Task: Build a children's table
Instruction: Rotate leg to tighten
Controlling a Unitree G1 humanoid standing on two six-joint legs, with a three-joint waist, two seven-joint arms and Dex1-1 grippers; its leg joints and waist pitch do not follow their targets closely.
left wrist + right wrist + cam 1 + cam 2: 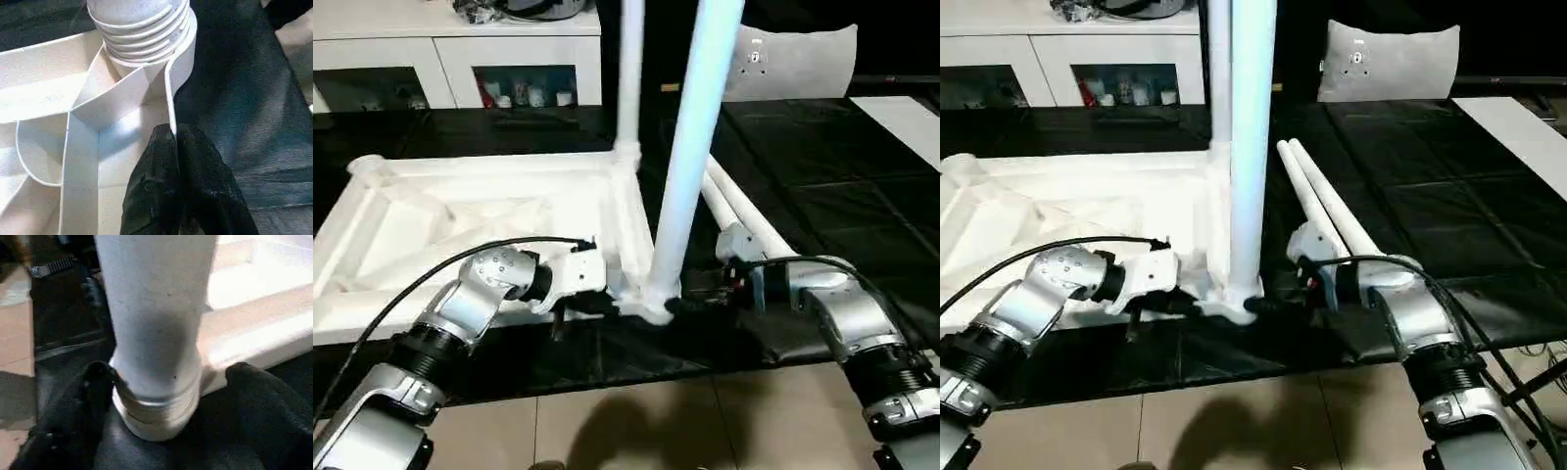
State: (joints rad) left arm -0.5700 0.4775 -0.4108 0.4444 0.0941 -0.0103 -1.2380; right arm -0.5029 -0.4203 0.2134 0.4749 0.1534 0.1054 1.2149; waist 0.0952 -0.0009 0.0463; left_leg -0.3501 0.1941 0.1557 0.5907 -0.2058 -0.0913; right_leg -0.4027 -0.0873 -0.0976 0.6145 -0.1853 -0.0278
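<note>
The children's table top point(480, 230) lies upside down on the black worktop point(822, 196), ribbed underside up, filling the head view from nine o'clock to the centre. Two legs stand upright in its corner sockets: the near leg point(690, 157) at the centre, and the far leg point(629, 78) behind it at twelve o'clock. Two loose legs point(1332, 211) lie side by side at about three o'clock of the near socket.

The left gripper point(183, 147) has its jaws clenched, pinching the thin side wall of the top just beside the near socket. The right gripper point(164, 382) has its jaws released, standing wide on either side of the near leg's base; whether either finger touches it is hard to say.

The top looks like light, stiff, hollow plastic with smooth, probably slippery faces; the ribs and rim walls offer the surest pinch. The legs are likely rigid tubes, best taken low near the socket.

The left wrist view shows screw threads at the near leg's foot, partly out of the socket; the head view hides them.
</note>
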